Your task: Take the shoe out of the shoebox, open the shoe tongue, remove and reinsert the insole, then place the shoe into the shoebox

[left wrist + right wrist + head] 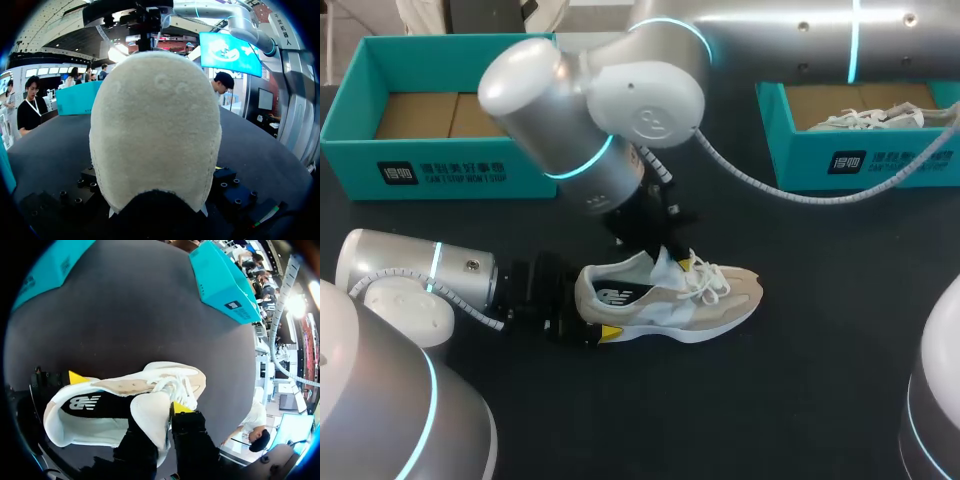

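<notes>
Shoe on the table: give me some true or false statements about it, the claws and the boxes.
1. The shoe lies on the table, not inside a box. True.
2. The right claw pinches the tongue. True.
3. The left claw grips the toe. False: it clamps the heel.
4. The left box holds a shoe. False: only its cardboard floor shows; the second shoe sits in the right box.
</notes>
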You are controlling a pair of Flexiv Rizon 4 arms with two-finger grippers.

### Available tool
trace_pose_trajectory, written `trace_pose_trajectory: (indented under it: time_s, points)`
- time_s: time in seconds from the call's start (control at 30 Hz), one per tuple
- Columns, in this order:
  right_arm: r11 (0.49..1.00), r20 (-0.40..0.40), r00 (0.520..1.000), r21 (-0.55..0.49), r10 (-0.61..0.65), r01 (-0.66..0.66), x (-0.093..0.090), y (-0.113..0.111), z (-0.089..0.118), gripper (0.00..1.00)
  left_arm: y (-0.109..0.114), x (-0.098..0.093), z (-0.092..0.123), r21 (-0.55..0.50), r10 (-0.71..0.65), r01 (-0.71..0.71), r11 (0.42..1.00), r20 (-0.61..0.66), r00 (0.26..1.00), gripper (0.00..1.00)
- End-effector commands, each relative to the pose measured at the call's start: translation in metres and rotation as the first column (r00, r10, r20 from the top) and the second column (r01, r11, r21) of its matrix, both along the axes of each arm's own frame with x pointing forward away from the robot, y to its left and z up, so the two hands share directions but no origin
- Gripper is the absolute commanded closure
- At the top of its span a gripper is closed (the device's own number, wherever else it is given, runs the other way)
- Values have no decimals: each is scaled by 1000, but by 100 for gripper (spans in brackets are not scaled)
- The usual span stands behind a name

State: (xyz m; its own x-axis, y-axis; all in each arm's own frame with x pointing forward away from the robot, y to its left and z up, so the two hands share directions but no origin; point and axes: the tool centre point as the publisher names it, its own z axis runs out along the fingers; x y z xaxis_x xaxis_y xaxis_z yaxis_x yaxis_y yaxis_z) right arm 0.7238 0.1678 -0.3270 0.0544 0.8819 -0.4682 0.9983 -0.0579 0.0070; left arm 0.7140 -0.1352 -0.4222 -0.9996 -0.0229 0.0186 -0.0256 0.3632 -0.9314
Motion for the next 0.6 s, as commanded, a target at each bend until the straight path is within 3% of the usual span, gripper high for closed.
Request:
trace_pose_trajectory:
  time_s: [0.03,0.3,0.6]
  points:
    - [795,307,738,134,-601,592,-6,-12,-2,100,-1,0,-4,1,1,-1,1000,0,1000,100]
    - [823,280,774,179,-568,539,-4,-50,-6,100,-1,0,-4,1,1,-1,1000,0,1000,100]
    - [844,269,800,184,-537,504,0,-72,-17,100,-1,0,-4,1,1,-1,1000,0,1000,100]
